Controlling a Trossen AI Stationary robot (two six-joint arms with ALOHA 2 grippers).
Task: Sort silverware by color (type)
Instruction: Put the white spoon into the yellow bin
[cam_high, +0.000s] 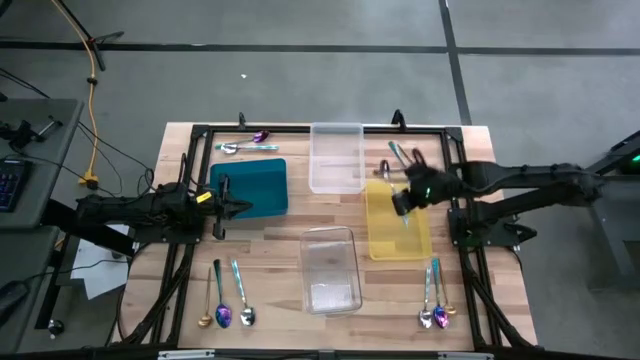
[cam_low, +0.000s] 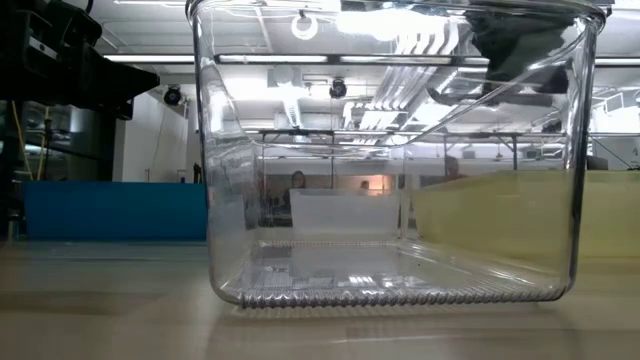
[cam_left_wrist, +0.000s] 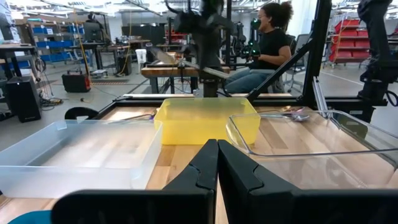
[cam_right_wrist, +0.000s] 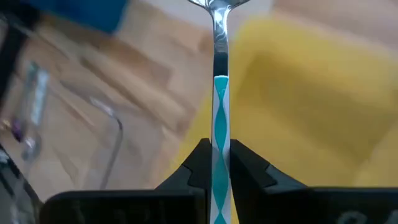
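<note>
My right gripper (cam_high: 405, 203) hangs over the yellow tray (cam_high: 398, 235), shut on a teal-handled piece of silverware (cam_right_wrist: 219, 106). My left gripper (cam_high: 226, 206) waits shut beside the teal tray (cam_high: 252, 186), holding nothing. More silverware lies flat on the table. Two pieces lie at the far left (cam_high: 246, 148). Three lie at the near left (cam_high: 222, 300). Some lie at the near right (cam_high: 436, 298). Two teal-handled pieces lie past the yellow tray (cam_high: 400, 158). My right gripper pinches the twisted teal-and-white handle (cam_right_wrist: 221, 134) between its two fingers (cam_right_wrist: 200, 165). The piece lies crosswise to the fingers and sticks out on both sides of them, its metal neck (cam_right_wrist: 217, 43) and head on one side. The fingers slant downward, and the piece is lifted clear above the yellow tray.
A clear tray (cam_high: 336, 157) stands at the far middle and another (cam_high: 331, 268) at the near middle, filling the low view (cam_low: 390, 150). A black frame (cam_high: 300, 129) borders the table. A person (cam_left_wrist: 267, 43) sits beyond the table's right side.
</note>
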